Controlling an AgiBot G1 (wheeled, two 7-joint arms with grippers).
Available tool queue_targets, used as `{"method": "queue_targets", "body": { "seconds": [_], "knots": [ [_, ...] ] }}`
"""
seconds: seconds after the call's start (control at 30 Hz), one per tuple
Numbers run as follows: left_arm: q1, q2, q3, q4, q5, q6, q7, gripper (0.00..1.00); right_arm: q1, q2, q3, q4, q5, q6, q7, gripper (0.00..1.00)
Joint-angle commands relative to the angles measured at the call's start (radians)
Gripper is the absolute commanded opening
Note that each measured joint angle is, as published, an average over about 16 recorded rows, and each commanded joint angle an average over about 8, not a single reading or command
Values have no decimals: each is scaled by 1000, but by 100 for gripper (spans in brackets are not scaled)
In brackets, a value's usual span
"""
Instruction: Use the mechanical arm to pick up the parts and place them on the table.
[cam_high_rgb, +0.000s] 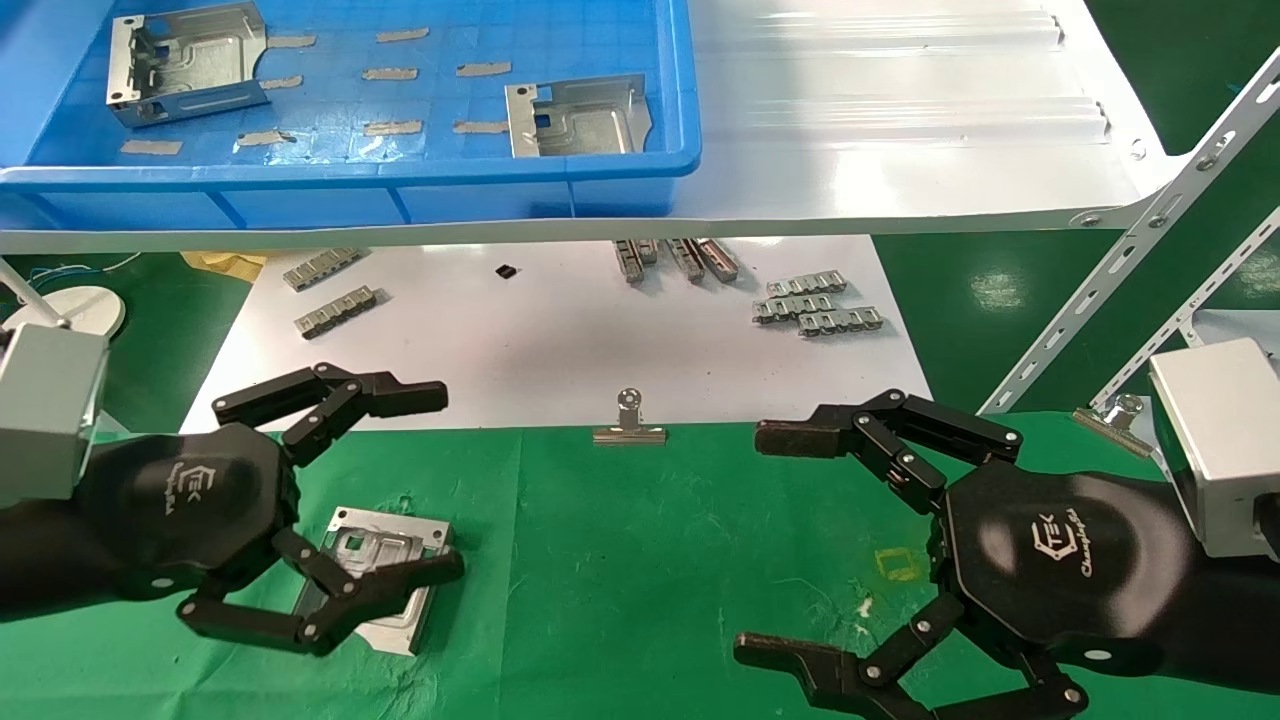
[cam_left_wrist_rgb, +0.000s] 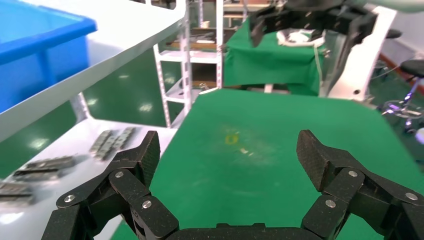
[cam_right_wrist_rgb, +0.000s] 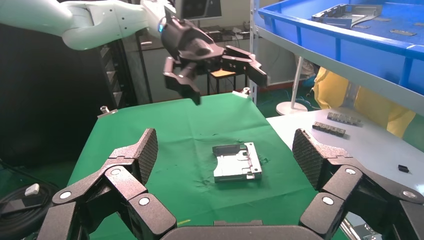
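One silver part (cam_high_rgb: 383, 548) lies flat on the green table (cam_high_rgb: 650, 560) at the front left; it also shows in the right wrist view (cam_right_wrist_rgb: 237, 162). My left gripper (cam_high_rgb: 445, 482) is open and empty. It hovers above the part, and its lower finger crosses the part in the head view. From the right wrist view the left gripper (cam_right_wrist_rgb: 215, 65) is raised well clear of the cloth. My right gripper (cam_high_rgb: 750, 545) is open and empty over the table's right side. Two more parts (cam_high_rgb: 185, 62) (cam_high_rgb: 578, 117) lie in the blue bin (cam_high_rgb: 350, 175).
The bin stands on a glossy white shelf (cam_high_rgb: 900, 130) overhanging the back. Below it a white sheet (cam_high_rgb: 560, 340) holds small grey strips (cam_high_rgb: 815, 305). A binder clip (cam_high_rgb: 628, 425) sits on the cloth's far edge. A slanted shelf brace (cam_high_rgb: 1130, 250) runs at the right.
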Motion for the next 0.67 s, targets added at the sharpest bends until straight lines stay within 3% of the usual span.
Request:
{"method": "queue_targets", "body": {
  "seconds": [0.03,0.33,0.67],
  "knots": [
    [18,-6,-16,-40,-8,-3,-30,100,0,0,0,0,0,0,0,100],
    [91,-32,-82,-202,-39,-16,-150,100,0,0,0,0,0,0,0,100],
    [107,-39,-97,-234,-47,-19,-166,100,0,0,0,0,0,0,0,100]
  ]
}}
